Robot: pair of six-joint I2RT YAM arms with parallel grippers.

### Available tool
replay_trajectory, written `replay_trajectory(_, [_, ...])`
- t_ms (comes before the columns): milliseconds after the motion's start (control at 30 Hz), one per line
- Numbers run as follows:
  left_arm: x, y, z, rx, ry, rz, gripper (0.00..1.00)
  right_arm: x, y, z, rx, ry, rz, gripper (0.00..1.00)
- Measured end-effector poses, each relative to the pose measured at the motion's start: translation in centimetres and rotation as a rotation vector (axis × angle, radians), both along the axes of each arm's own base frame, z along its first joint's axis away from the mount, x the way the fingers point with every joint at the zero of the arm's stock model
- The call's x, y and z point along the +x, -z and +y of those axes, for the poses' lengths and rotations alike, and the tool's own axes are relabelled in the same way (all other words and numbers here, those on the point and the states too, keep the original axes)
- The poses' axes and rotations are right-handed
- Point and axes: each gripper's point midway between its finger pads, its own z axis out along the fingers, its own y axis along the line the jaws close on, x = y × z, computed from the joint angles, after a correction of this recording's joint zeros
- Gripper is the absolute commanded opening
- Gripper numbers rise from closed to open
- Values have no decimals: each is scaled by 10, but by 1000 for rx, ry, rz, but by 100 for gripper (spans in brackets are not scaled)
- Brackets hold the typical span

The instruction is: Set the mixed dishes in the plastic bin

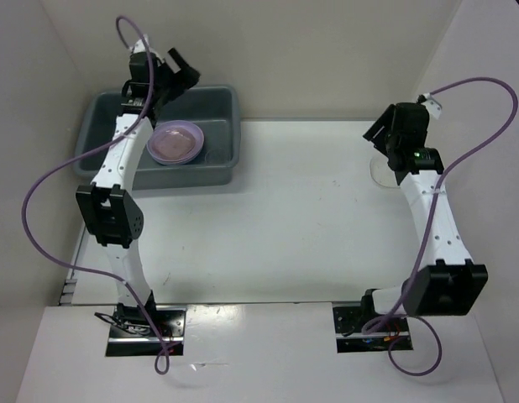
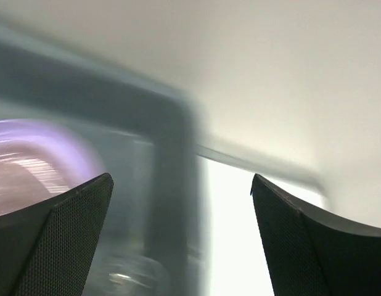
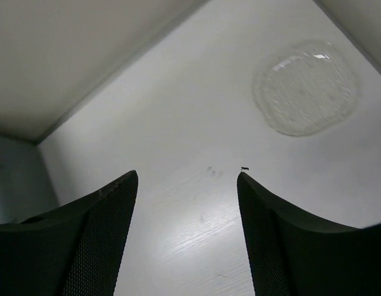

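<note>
The dark gray plastic bin (image 1: 222, 155) stands at the back left of the table. A lavender plate with a pink one in it (image 1: 175, 142) lies inside, and a clear piece (image 1: 216, 154) lies beside them. My left gripper (image 1: 177, 74) is open and empty above the bin's back edge; its wrist view is blurred and shows the lavender plate (image 2: 36, 154), the bin wall (image 2: 172, 185) and a clear cup (image 2: 126, 277). My right gripper (image 1: 379, 133) is open and empty above the table at the right. A clear shallow bowl (image 3: 306, 86) lies on the table beyond it, also in the top view (image 1: 384, 172).
White walls close the table at the back and both sides. The bin's corner (image 3: 18, 179) shows at the left of the right wrist view. The purple cables (image 1: 41, 193) loop off both arms.
</note>
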Motion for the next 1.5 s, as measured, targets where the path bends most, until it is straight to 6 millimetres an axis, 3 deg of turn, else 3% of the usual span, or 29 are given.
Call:
replay_trajectory(67, [-19,-32,-57,-14,170,-67,100,3,33,-24,15,63,76,71])
replay_trajectory(167, [-54,-49,-142,-49,424,-109,100,6,70,-48,26,131,167,71])
replay_trajectory(267, [-90,-24,-210,-77,627,-54,100,10,93,-60,28,164,227,67])
replay_trajectory(367, [-117,20,-246,-96,742,54,100,15,121,-67,32,187,293,60])
replay_trajectory(500, [-134,62,-257,-108,789,160,100,18,164,-72,41,222,391,57])
replay_trajectory(633, [-140,75,-260,-110,803,190,100,16,213,-74,75,258,500,56])
replay_trajectory(733, [-140,77,-261,-111,806,191,100,12,237,-77,117,301,545,54])
replay_trajectory(1000, [-139,77,-262,-111,807,181,100,10,250,-89,242,445,495,50])
replay_trajectory(1500, [-147,95,-255,-98,792,225,100,4,276,-88,448,668,399,46])
